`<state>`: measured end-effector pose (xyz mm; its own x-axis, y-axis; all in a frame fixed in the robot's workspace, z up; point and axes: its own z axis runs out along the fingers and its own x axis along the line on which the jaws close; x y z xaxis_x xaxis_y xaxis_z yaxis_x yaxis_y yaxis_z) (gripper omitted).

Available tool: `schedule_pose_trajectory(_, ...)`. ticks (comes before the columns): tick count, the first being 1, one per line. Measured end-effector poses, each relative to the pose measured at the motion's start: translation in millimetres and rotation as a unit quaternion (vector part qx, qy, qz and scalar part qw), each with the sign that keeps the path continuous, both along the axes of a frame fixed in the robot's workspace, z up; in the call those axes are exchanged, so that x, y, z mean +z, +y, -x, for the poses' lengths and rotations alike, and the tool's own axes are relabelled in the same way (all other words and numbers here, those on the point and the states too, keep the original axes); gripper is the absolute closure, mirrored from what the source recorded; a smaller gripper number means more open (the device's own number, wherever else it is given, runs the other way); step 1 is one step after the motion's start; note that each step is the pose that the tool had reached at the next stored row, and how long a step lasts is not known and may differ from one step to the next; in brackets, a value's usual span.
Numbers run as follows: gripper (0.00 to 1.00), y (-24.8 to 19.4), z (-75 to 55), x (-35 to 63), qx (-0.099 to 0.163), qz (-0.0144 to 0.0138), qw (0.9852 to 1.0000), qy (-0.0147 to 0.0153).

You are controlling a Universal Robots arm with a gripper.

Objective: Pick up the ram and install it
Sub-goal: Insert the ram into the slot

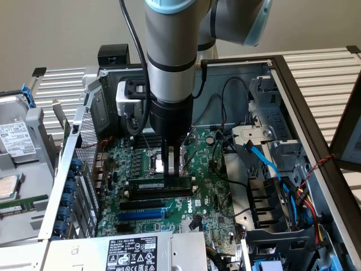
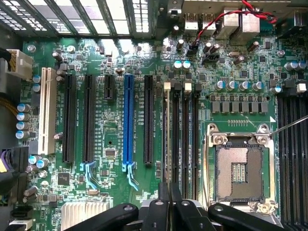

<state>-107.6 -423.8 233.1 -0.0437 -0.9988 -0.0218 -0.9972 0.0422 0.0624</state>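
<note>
The ram point(image 1: 148, 184), a long dark-green stick, stands on edge along one of the black memory slots point(image 2: 185, 139) of the motherboard point(image 1: 208, 197) inside the open computer case. My gripper point(image 1: 172, 168) comes straight down onto it, and its fingers are shut on the stick's top edge near the middle. In the wrist view the ram point(image 2: 169, 139) shows edge-on as a thin line running away from my gripper point(image 2: 169, 198). Whether the stick is fully seated in the slot I cannot tell.
The CPU socket point(image 2: 239, 168) lies just beside the memory slots, and a blue expansion slot point(image 2: 128, 120) on the other side. Blue and black cables point(image 1: 265, 161) and drive bays crowd the exterior view's right. A hard drive point(image 1: 14, 138) and another green stick point(image 1: 22, 204) lie outside the case.
</note>
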Motion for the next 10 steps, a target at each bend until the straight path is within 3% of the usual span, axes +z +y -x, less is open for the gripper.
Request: schedule_pose_trajectory(10, 0.88, 0.0, 2.0, -2.9, -0.001, -0.0009, 1.0000, -0.0017)
